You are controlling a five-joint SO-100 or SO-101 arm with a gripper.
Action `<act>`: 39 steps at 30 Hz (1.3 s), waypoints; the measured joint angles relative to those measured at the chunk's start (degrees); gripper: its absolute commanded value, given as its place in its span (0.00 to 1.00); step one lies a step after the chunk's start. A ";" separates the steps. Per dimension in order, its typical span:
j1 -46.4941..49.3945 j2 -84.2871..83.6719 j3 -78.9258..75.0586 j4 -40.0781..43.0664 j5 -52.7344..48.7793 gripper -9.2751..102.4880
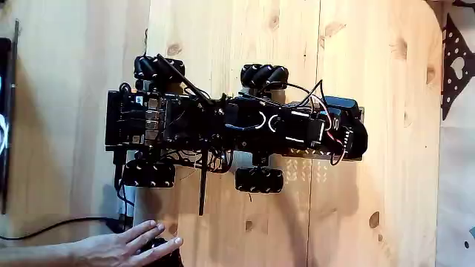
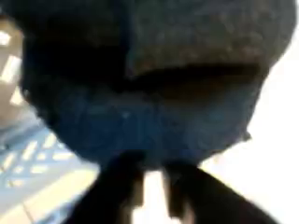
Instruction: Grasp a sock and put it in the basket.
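No writing readable anywhere. In the wrist view the gripper [image 2: 154, 182] pinches the dark sock [image 2: 149, 93]; basket [image 2: 37, 154] lattice at eight o'clock.

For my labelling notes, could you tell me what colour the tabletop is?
Light pine wood with darker knots, clearest in the fixed view.

Blurred dark sock [image 2: 149, 84] hides the wrist view's scene; a hand [image 1: 133, 245] is cut off below.

Arm [image 1: 297, 126] lies folded flat over its chassis
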State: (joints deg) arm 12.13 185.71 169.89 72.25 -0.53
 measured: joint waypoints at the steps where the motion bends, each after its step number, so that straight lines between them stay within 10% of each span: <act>1: -0.53 0.00 0.00 0.00 0.00 0.09; 39: -2.72 0.00 0.00 -0.09 0.00 0.09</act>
State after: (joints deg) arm 9.40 185.71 169.89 72.16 -0.53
